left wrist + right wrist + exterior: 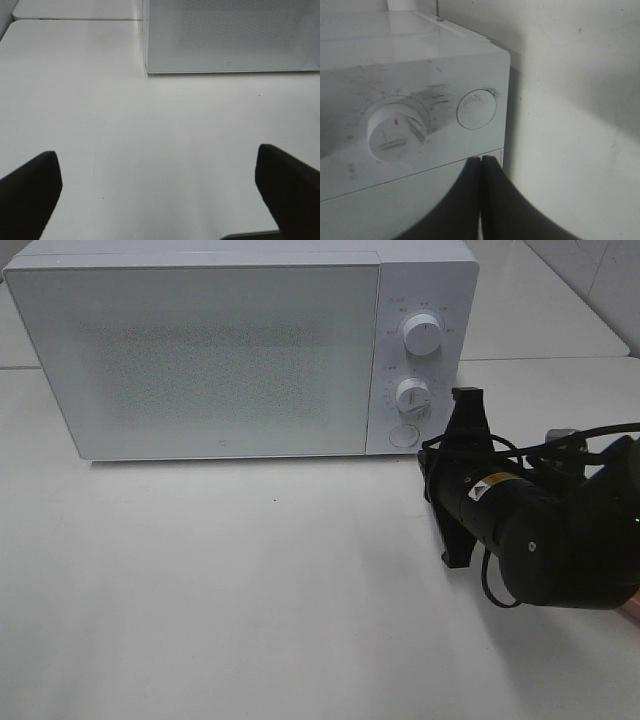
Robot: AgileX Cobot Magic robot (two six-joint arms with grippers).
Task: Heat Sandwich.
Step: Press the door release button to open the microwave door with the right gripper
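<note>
The sandwich is out of view in every frame. The white microwave (pixel 210 350) stands at the back of the table with its door closed; it also shows in the left wrist view (pixel 230 35). My right gripper (pixel 466 398) is shut and empty, its tips (pixel 481 162) right at the control panel's lower right corner, close to the round button (pixel 476 109) and the lower dial (pixel 396 132). My left gripper (pixel 160 200) is open and empty, high over bare table in front of the microwave's left corner. It does not show in the exterior view.
The upper dial (pixel 421 335), lower dial (pixel 412 395) and round button (pixel 404 435) sit on the microwave's right panel. The right arm's black body and cables (pixel 540 520) fill the right side. A pink sliver (pixel 630 606) shows under that arm. White table (pixel 250 590) extends in front.
</note>
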